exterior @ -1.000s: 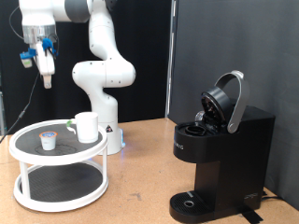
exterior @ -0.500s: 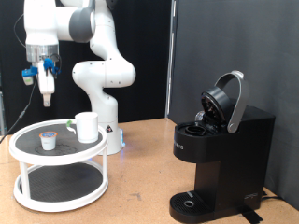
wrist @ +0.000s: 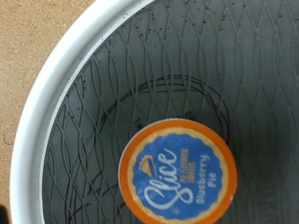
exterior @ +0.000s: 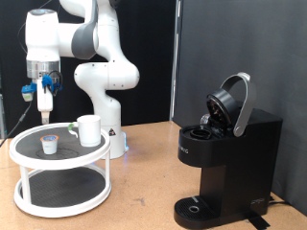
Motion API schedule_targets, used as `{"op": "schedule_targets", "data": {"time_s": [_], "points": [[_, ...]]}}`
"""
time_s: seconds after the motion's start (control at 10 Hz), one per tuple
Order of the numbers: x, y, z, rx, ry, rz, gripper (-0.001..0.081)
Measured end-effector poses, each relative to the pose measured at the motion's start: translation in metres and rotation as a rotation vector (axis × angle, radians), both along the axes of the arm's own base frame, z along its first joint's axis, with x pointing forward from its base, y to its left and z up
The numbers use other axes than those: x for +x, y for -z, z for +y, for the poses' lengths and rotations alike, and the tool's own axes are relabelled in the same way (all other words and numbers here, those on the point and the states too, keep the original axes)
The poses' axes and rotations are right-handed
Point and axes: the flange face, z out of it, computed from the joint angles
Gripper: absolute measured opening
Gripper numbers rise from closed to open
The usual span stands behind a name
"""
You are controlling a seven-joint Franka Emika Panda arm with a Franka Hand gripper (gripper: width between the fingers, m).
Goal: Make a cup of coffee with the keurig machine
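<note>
The white cup (exterior: 89, 130) stands on the top shelf of a white two-tier round rack (exterior: 29, 153) at the exterior view's left. A small coffee pod (exterior: 49, 144) sits on the same shelf, left of the cup. My gripper (exterior: 44, 109) hangs point-down above the pod, well clear of it. The wrist view looks straight down on the pod (wrist: 177, 173), with its orange rim and blue label, on the mesh shelf inside the white rim (wrist: 51, 112); no fingers show there. The black keurig machine (exterior: 230, 163) stands at the right with its lid raised.
The white robot base (exterior: 106, 86) stands behind the rack. The rack has a lower shelf (exterior: 59, 196). Brown tabletop (exterior: 144, 192) lies between rack and machine. A dark curtain hangs behind.
The arm has swung down and slightly left; the gripper has dropped from high above the rack to closer over the pod. The cup, pod and machine have not moved.
</note>
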Motion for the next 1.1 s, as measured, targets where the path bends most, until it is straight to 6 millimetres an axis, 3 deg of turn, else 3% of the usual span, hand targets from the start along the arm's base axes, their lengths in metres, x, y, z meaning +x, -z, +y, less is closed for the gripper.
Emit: {"op": "schedule_targets", "data": {"time_s": [0.6, 1.1], "points": [[0.005, 0.037, 0.004, -0.009, -0.007, 0.003, 0.0734], [0.006, 0.055, 0.009, -0.014, -0.014, 0.000, 0.0734]]}}
